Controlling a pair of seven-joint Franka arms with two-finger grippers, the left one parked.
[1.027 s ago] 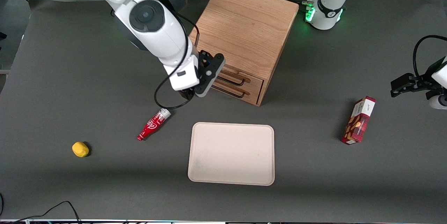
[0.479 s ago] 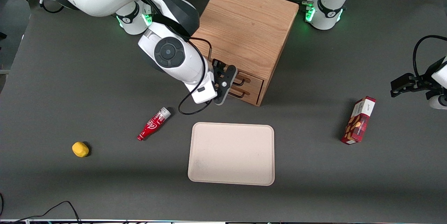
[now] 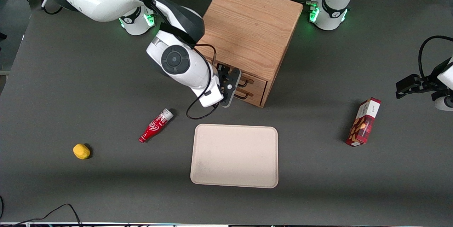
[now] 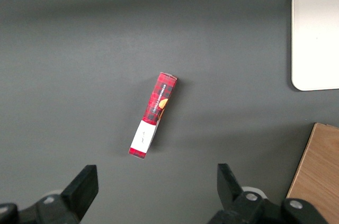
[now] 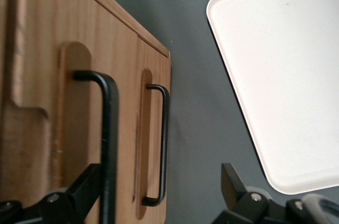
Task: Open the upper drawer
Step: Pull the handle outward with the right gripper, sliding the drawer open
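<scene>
Set in the wooden cabinet, the upper drawer (image 3: pixel 253 80) faces the wide-spread gripper (image 3: pixel 231 85).

table (image 3: pixel 70 78) | cabinet (image 3: pixel 247 25) | tray (image 3: pixel 234 156) | bottle (image 3: pixel 155 126) | lemon (image 3: pixel 81 151) | box (image 3: pixel 363 122)

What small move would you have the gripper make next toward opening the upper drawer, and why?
Probably ease the gripper in until its open fingers straddle the upper drawer's handle, then close. The upper drawer looks fully shut, and one finger sits close beside its handle while the other stands well clear, so nothing is gripped yet.
</scene>
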